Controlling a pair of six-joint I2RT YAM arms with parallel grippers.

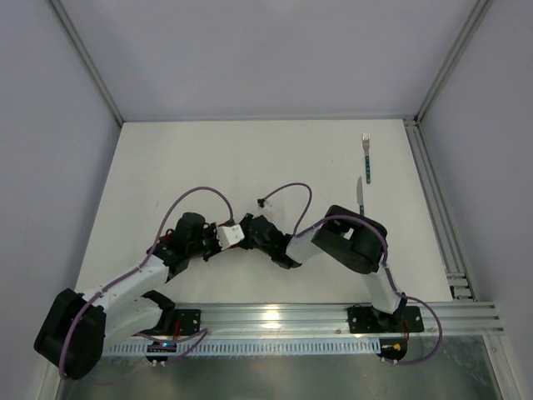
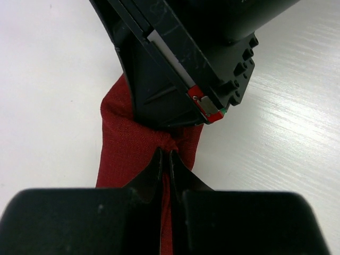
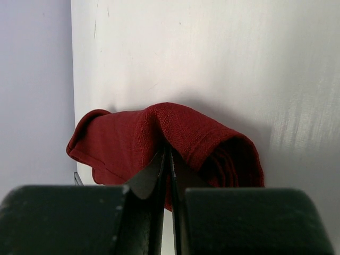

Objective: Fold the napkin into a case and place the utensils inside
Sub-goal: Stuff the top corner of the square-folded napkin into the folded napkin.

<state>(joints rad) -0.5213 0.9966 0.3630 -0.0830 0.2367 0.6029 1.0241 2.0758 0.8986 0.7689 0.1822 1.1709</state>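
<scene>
Both arms meet low in the middle of the overhead view, and the napkin [image 2: 127,151] sits right between them, hidden from above by the two wrists. The left gripper [image 2: 166,158] has its jaws pressed together on a fold of the dark red cloth at the lower centre of its own view. The right gripper [image 3: 166,155] pinches the cloth the same way, its jaws closed on a ridge of fabric that humps up and rolls over at the right of that frame. The cloth looks bunched and layered rather than flat, so the folding seems only partly done and no case has taken shape yet. To do it well, I judge each pinch should be firm on one clean edge while the arms carry the fabric low over the table [image 1: 250,158], laying it down smooth so the layers line up with no roll trapped inside. The two heads are almost touching, so any move calls for care that they do not knock. The fork [image 1: 366,157] and the knife [image 1: 361,197] lie one below the other at the upper right, well apart from the cloth and out of the way. Purple cables [image 1: 287,190] loop above the wrists and could snag
</scene>
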